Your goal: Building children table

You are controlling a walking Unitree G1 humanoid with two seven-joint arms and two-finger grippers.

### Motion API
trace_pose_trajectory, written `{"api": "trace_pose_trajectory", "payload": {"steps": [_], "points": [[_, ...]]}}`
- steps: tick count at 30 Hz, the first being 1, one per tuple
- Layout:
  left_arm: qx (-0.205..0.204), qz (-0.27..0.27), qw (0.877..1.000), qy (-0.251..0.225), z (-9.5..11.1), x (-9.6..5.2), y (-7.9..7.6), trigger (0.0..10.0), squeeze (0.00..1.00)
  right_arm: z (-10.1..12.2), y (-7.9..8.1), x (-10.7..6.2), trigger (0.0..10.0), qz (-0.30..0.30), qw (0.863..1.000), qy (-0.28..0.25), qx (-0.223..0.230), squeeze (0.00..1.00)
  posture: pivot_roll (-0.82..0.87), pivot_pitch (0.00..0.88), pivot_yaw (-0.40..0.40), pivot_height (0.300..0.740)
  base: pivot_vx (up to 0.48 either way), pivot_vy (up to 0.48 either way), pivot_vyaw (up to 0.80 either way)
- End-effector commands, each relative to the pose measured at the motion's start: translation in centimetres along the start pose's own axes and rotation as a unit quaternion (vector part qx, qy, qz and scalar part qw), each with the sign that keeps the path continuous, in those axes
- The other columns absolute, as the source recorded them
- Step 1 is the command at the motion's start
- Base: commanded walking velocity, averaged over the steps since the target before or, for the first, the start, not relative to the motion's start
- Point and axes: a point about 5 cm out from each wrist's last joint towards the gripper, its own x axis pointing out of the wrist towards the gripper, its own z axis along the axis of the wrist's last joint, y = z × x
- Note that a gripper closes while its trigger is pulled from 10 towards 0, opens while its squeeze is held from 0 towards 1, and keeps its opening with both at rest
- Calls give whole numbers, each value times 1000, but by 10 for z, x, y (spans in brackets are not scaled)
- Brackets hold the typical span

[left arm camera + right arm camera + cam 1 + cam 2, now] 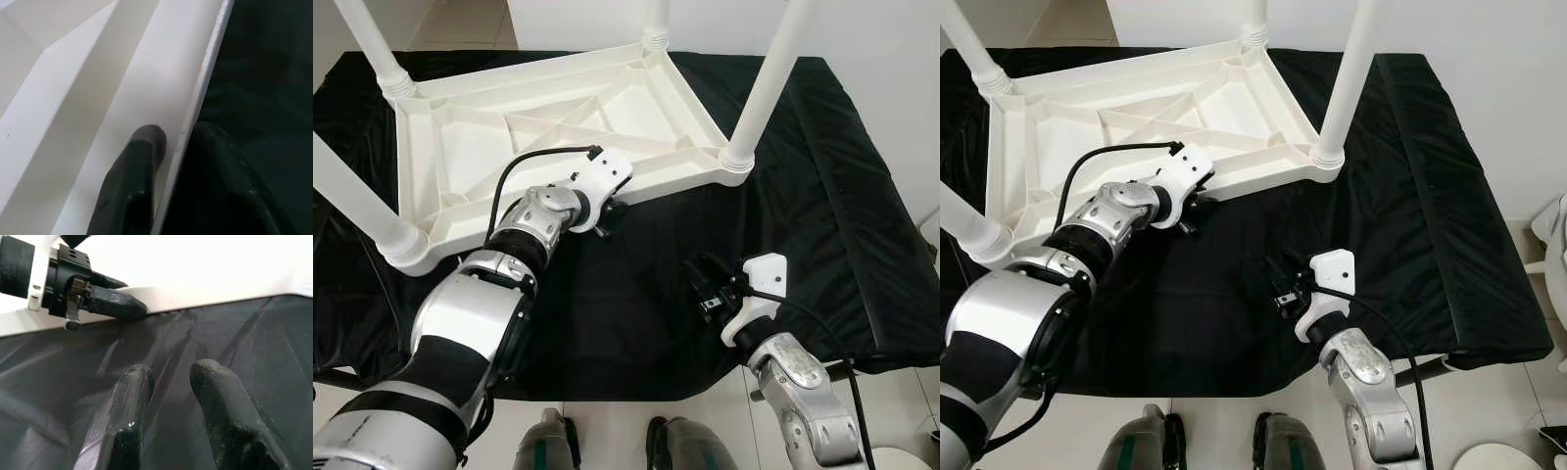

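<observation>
The table (558, 127) lies upside down on a black cloth (656, 294), its ribbed underside facing up; legs (766, 83) stand up from the corners, seated in round sockets, so the build looks near its end.

The left gripper (176, 142) is at the table's near rim, partway along it; in the left wrist view one finger (139, 166) lies inside the rim wall and the other outside against the cloth, the thin white edge (205, 83) between them; the jaws are closed down to about the wall's thickness and seem to pinch it, though firm contact is my reading, not certain.

The right gripper (168, 382) hovers over the cloth, well apart from the table and nearer the robot than the rim; its fingers stand a little apart with nothing between them.

Handling, as I judge it: moulded plastic, so light for its bulk and stiff along the ribs, but smooth and likely slippery under hard fingers; the rim wall is thin and may flex or slide out of a pinch if pulled sideways; the legs, pushed into sockets, could loosen if used as levers. Best hold is where the left gripper is, on the rim close to a rib or corner socket, with the right gripper taking the same rim nearer the near-right leg to share the load.
</observation>
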Motion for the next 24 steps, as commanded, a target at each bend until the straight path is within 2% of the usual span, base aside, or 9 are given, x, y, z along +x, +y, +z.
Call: {"api": "trace_pose_trajectory", "payload": {"steps": [1,8,10,15,18,20,23,24], "points": [[-31,88,996,-13,-3,-4,11,0,0,-2,1,3,10000,2,1000,1,-1,0,-126,86,31,740,0,0,0],[-31,66,996,-43,5,-1,-4,0,0,0,0,8,10000,2,1000,-5,-4,0,-119,79,30,740,0,0,0],[-35,60,997,-45,-1,-5,-13,0,0,0,0,9,10000,2,1000,-7,-5,0,-113,72,30,740,0,0,0],[-60,71,995,-37,-13,-15,-23,0,0,0,-1,13,10000,2,1000,-10,-5,0,-103,71,26,740,0,0,0],[-63,72,995,-36,-15,-17,-24,0,0,0,-1,14,10000,3,1000,-11,-5,0,-103,71,26,740,0,0,0],[-77,97,992,-24,-25,-29,-20,0,0,0,-1,16,10000,7,1000,-13,-4,0,-93,66,20,740,0,0,0],[-78,106,991,-17,-30,-35,-19,0,0,0,-1,17,10000,8,1000,-14,-5,0,-83,66,13,740,0,0,0],[-81,118,990,-9,-35,-42,-17,0,0,0,-2,18,10000,10,1000,-14,-5,0,-80,65,9,740,0,0,0]]}}
